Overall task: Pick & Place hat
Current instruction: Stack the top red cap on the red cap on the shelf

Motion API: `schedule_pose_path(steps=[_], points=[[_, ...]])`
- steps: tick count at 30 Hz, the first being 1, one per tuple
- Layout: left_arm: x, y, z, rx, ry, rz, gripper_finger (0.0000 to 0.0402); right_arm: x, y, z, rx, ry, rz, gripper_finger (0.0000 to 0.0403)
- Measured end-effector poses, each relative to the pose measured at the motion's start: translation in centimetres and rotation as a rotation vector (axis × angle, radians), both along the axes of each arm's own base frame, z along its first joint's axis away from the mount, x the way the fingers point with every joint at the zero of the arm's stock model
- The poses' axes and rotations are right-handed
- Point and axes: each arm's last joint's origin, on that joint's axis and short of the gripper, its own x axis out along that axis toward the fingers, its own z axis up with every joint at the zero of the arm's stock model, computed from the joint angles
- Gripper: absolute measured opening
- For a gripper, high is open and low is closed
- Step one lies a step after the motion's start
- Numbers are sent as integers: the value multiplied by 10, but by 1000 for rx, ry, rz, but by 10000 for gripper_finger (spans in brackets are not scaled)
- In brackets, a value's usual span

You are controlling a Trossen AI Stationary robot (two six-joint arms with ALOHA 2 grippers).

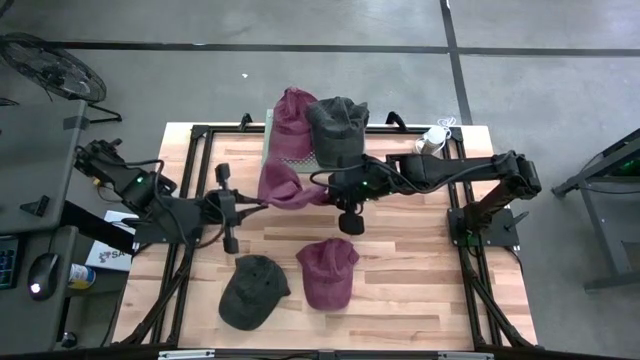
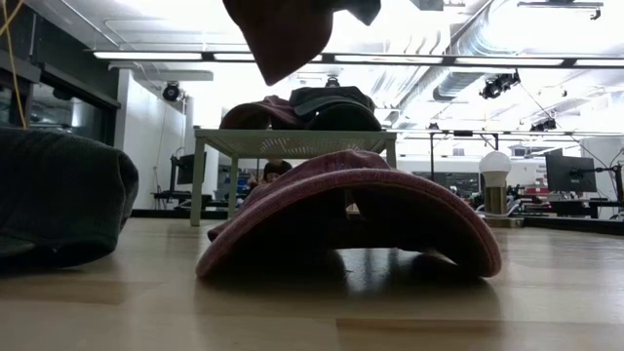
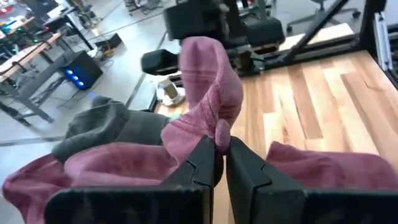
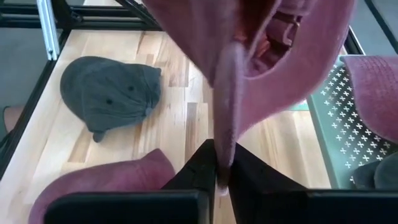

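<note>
Perforated rack at the far edge of the surface: one maroon cap and one dark grey cap on it. A third maroon cap hangs in the air just in front of the rack, between both arms. Left claw clenched on its fabric; right claw clenched on its brim edge. Loose on the surface below: maroon cap, dark grey cap.
</note>
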Motion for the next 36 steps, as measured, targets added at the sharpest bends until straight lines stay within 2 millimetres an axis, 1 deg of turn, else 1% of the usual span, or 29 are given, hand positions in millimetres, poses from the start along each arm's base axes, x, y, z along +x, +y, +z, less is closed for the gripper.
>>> schedule_pose_path(steps=[10, 15, 18, 22, 26, 29, 31, 33, 36], points=[[-2, 3, 7, -8, -67, 61, 14, -2, -2, 2, -15, -3, -38, 75], [-2, 3, 7, 2, -75, 75, 14, -16, -4, 18, -63, -50, -103, 103], [-4, 5, 11, 35, -93, 115, 14, -26, -5, 27, -72, -62, -126, 121], [-10, 9, 29, 46, -129, 107, 14, -37, -6, 32, -65, -56, -167, 142], [-18, 16, 54, 83, -168, 103, 14, -41, -6, 31, -57, -20, -187, 155], [-25, 27, 76, 73, -214, 124, 14, -42, -7, 29, -63, 0, -218, 158], [-32, 37, 87, 69, -222, 149, 14, -43, -7, 28, -65, 12, -230, 157], [-36, 45, 94, 58, -224, 170, 14, -43, -7, 28, -64, 15, -232, 156], [-36, 57, 101, 55, -203, 185, 14, -43, -7, 28, -56, 14, -238, 158]])
